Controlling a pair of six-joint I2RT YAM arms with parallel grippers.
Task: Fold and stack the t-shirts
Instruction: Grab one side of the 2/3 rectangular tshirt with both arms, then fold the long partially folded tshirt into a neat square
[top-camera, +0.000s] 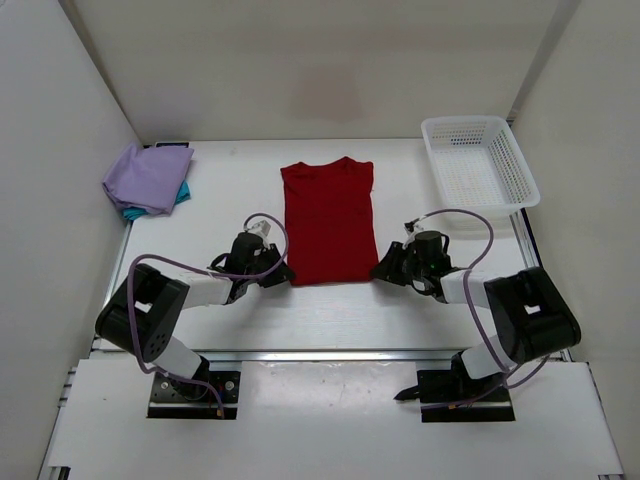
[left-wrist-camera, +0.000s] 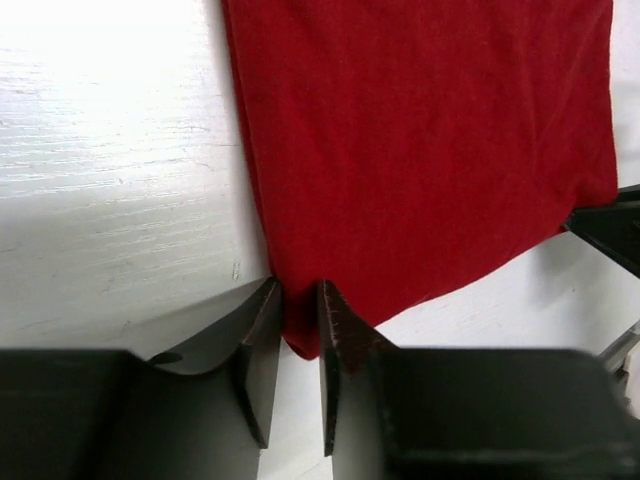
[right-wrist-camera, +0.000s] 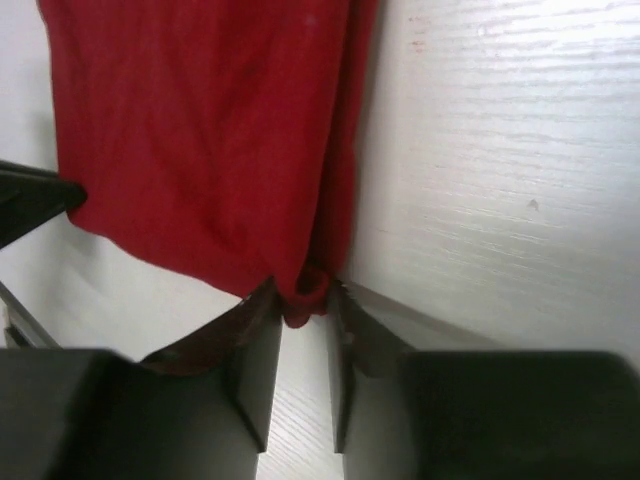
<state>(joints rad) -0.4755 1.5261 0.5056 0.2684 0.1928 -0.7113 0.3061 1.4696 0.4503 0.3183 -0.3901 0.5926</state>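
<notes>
At the near part of the white table (top-camera: 330, 320), the left gripper (left-wrist-camera: 300, 330) and right gripper (right-wrist-camera: 305, 315) are each straddling a bottom corner of the red t-shirt (top-camera: 328, 225). Their fingers are narrowly parted around the cloth, and it is impossible to tell whether they are pinching it. The shirt is lying flat mid-table as a long rectangle, collar pointing away. Far left, a lavender t-shirt (top-camera: 148, 178) is resting on a teal t-shirt (top-camera: 183, 194). Far right, a white mesh basket (top-camera: 480, 122) is sitting apart from all the shirts.
</notes>
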